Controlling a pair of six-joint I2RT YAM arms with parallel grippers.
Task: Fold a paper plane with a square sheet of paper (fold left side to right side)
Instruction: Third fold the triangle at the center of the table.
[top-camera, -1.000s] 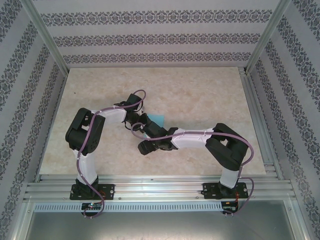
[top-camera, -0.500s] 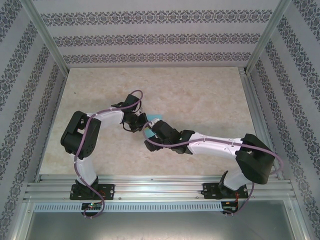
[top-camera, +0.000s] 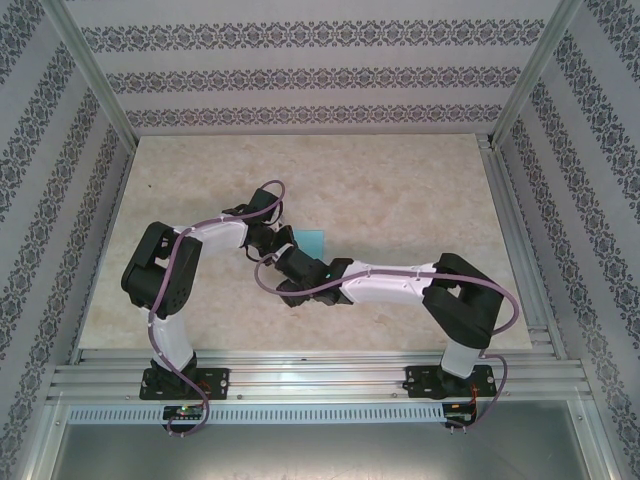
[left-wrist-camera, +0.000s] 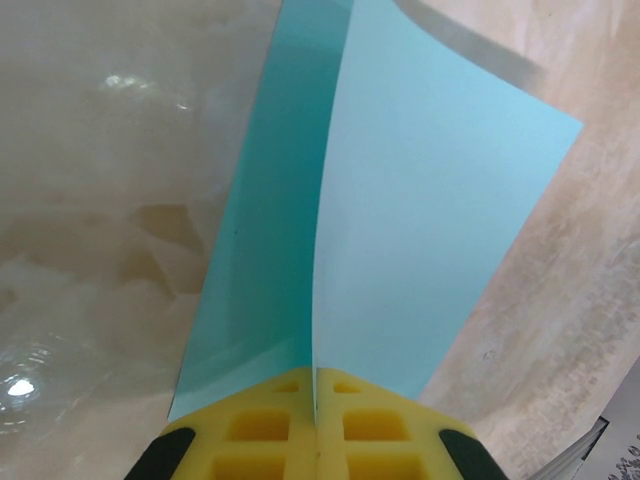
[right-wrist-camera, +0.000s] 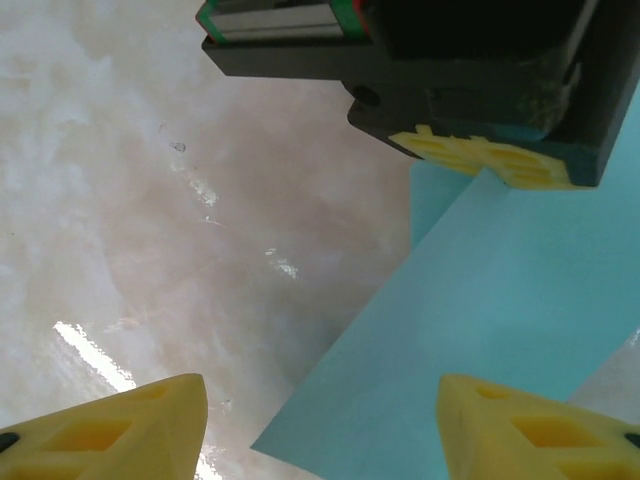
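Since a second ago my right arm (top-camera: 395, 280) has moved its elbow slightly outward, and my left claw (left-wrist-camera: 315, 390) has pinched shut on the light-blue sheet of paper (left-wrist-camera: 420, 200). The sheet fans up from that claw above the desk (left-wrist-camera: 90, 200). My right claw (right-wrist-camera: 320, 420) hovers just beside the left claw, jaws wide apart, gripping nothing.

Bench (top-camera: 400, 190) — beige marbled top, glossy; aluminium rails (top-camera: 300, 365) along lower and right edges. On it, just left of frame centre — one square sheet of paper (top-camera: 312, 240), light blue, folded over, partly raised.
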